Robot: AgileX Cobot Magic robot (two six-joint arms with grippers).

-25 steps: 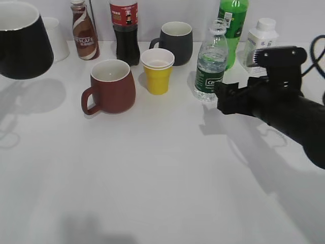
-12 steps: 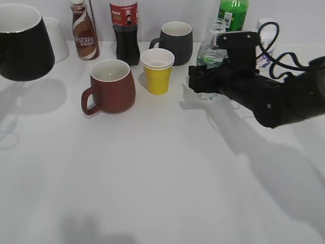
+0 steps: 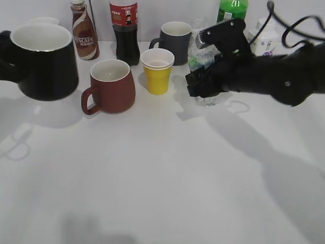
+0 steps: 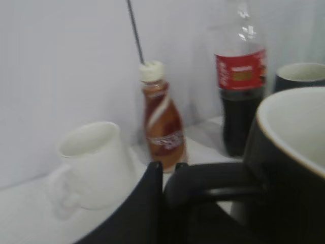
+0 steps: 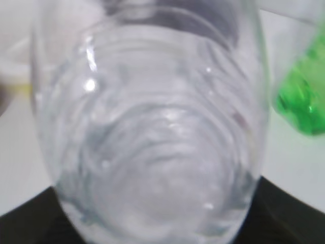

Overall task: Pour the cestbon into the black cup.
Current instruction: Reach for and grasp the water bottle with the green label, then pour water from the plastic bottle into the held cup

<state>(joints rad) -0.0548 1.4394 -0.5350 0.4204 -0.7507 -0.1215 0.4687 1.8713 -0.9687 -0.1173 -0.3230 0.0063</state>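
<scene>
Clear ribbed plastic fills the right wrist view: the cestbon (image 5: pixel 152 132) sits right up against the camera, with black gripper parts at both lower corners, so the jaws look closed around its body. In the exterior view the right gripper (image 3: pixel 203 84) covers most of that bottle (image 3: pixel 197 51), whose top shows just above the black arm, beside the dark grey mug (image 3: pixel 175 40) and to the right of the yellow paper cup (image 3: pixel 157 71); whether its base is off the white table (image 3: pixel 152 173) cannot be told. At the left edge the black cup (image 3: pixel 44 61) is upright and appears raised above the table, its white inside showing. The left gripper (image 4: pixel 162 178) has its fingers (image 4: pixel 144 203) pinched on the cup's loop handle (image 4: pixel 213 180). Behind it stand a white mug (image 4: pixel 96 162), a brown coffee bottle (image 4: pixel 162 127) and a cola bottle (image 4: pixel 241 96). The reddish-brown mug (image 3: pixel 111 86) stands between the black cup and the yellow one.
</scene>
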